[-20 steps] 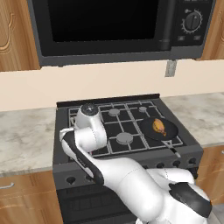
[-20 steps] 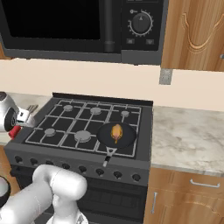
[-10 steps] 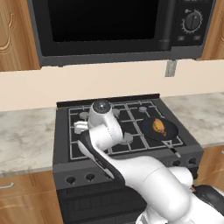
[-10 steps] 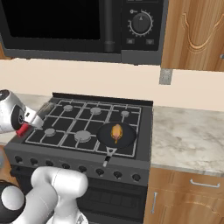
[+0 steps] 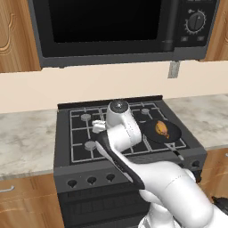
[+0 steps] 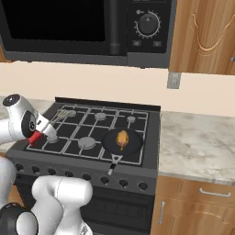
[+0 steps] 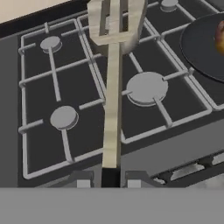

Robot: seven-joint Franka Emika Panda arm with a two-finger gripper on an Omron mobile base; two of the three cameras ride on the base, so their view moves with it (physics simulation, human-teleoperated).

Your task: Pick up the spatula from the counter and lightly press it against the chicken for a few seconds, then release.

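A pale wooden spatula (image 7: 113,109) with a slotted head (image 7: 114,19) runs straight out from my gripper (image 7: 109,177), which is shut on its handle end. It hangs over the left half of the stove grates (image 7: 65,118). In the right base view my gripper (image 6: 42,131) sits above the stove's front left burner with the spatula (image 6: 63,114) pointing toward the back. The browned chicken (image 6: 122,137) lies in a black pan (image 6: 131,146) on the front right burner, well to the right of the spatula head. In the left base view the chicken (image 5: 161,128) is right of my arm.
A black microwave (image 6: 87,27) hangs low over the stove. Marble counters flank it on the left (image 5: 26,138) and the right (image 6: 197,142). The pan handle (image 6: 114,161) sticks out over the front edge above the knobs (image 6: 87,179). A wall outlet (image 6: 172,80) is behind.
My arm has swung right from the stove's left edge, carrying the spatula over the left burners toward the pan. The chicken and pan have not moved.
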